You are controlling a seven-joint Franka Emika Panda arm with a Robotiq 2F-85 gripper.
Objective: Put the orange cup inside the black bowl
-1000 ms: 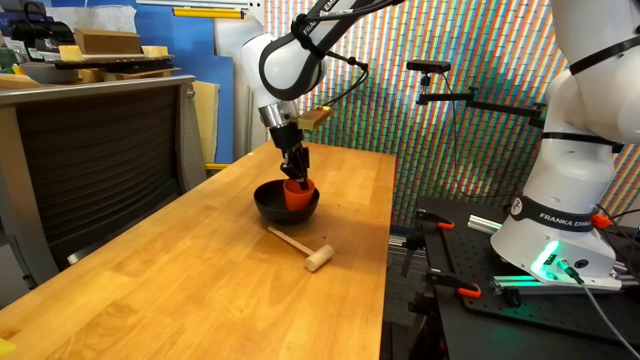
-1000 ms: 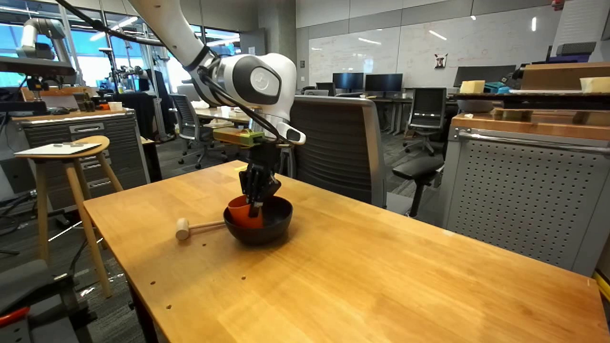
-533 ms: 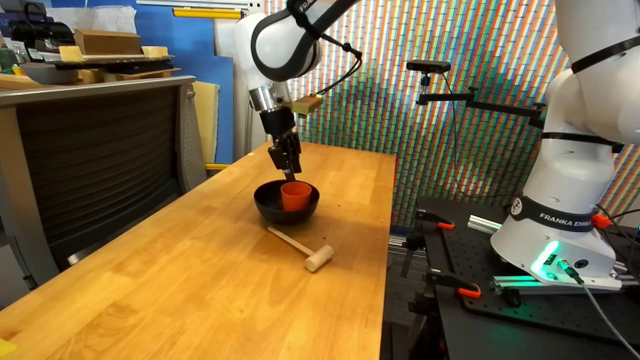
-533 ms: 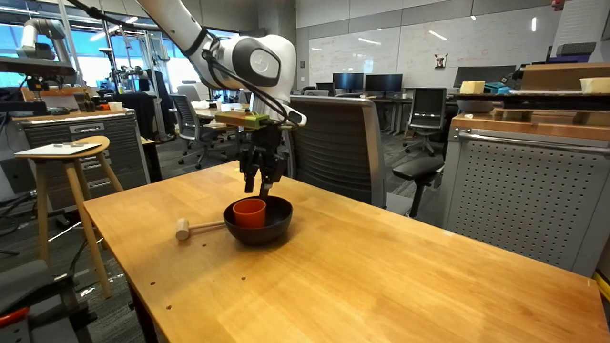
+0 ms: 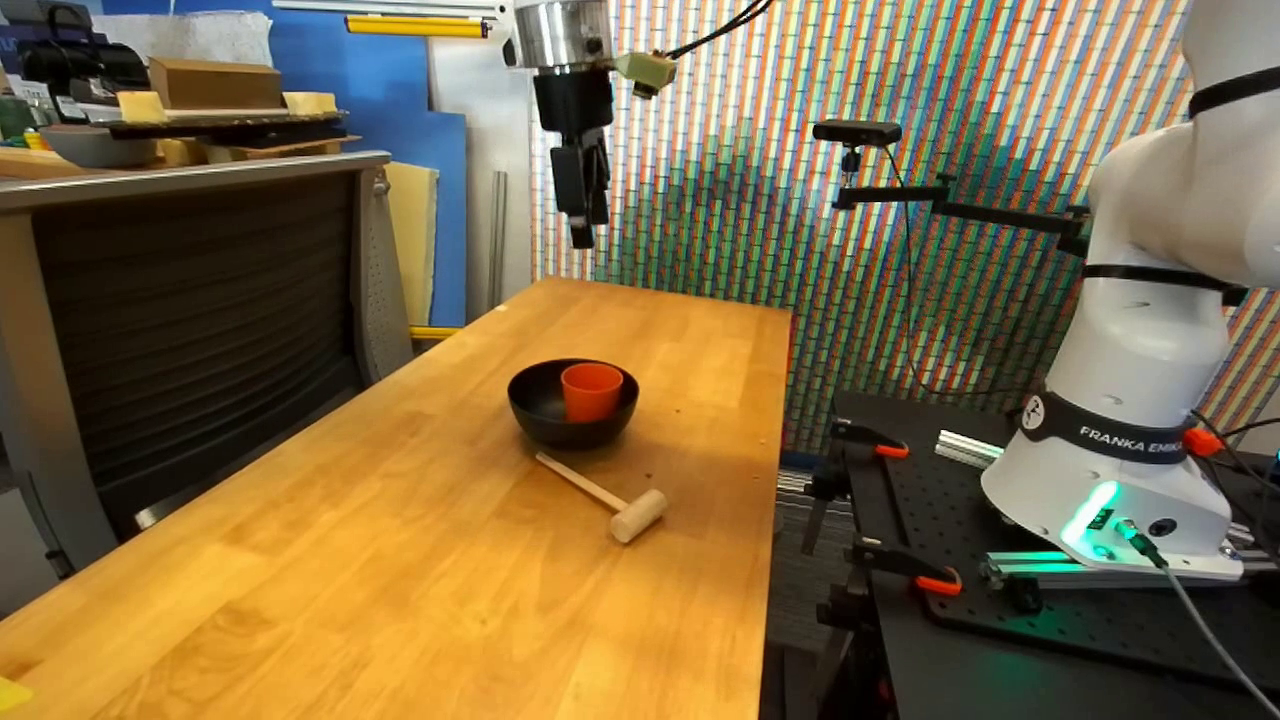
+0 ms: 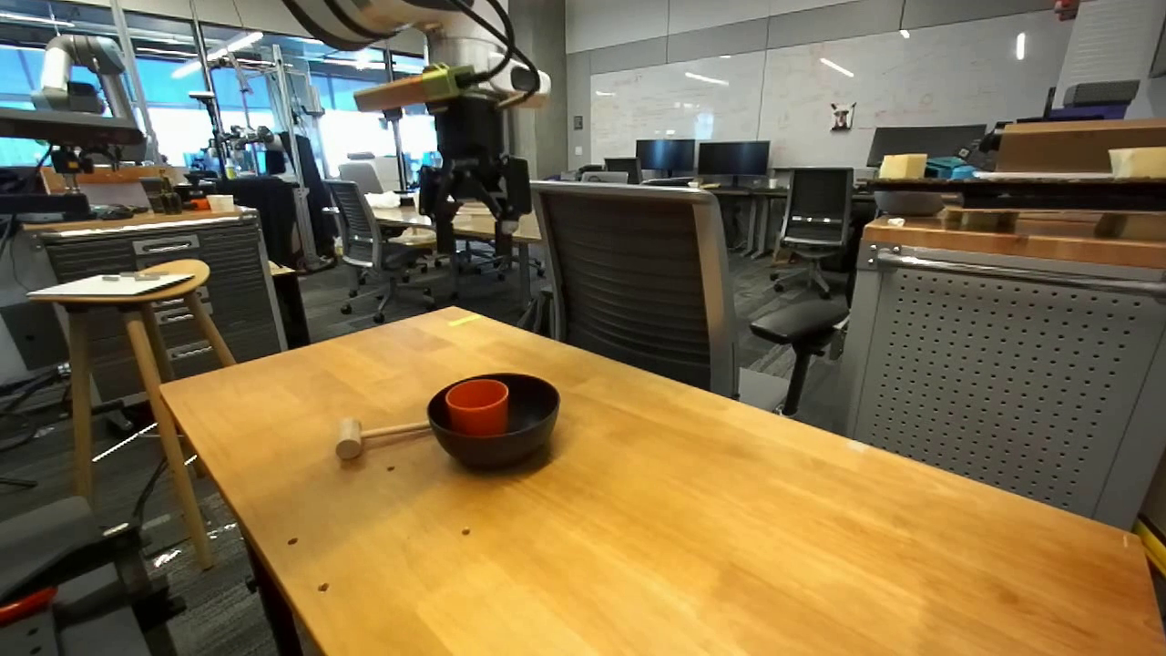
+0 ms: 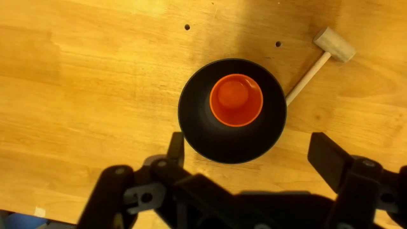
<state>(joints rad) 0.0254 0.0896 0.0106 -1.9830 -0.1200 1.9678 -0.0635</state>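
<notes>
The orange cup (image 5: 593, 397) (image 6: 476, 410) (image 7: 233, 95) stands upright inside the black bowl (image 5: 545, 415) (image 6: 519, 444) (image 7: 222, 143), off-centre toward one side. The bowl rests on the wooden table. High above both hangs my gripper (image 6: 475, 239) (image 7: 247, 136), pointing down and touching neither. Its fingers (image 7: 329, 160) are spread wide with nothing held between them. From the wrist view I look straight down into the cup, which holds nothing.
A pale wooden mallet (image 5: 638, 515) (image 6: 349, 439) (image 7: 335, 44) lies beside the bowl, its handle end close to the bowl's wall. A dark office chair (image 5: 200, 330) (image 6: 629, 273) stands along one long edge of the table (image 5: 420, 560).
My gripper was at the cup a second ago; it has let go, opened and risen well above the bowl. The cup has settled upright in the bowl.
</notes>
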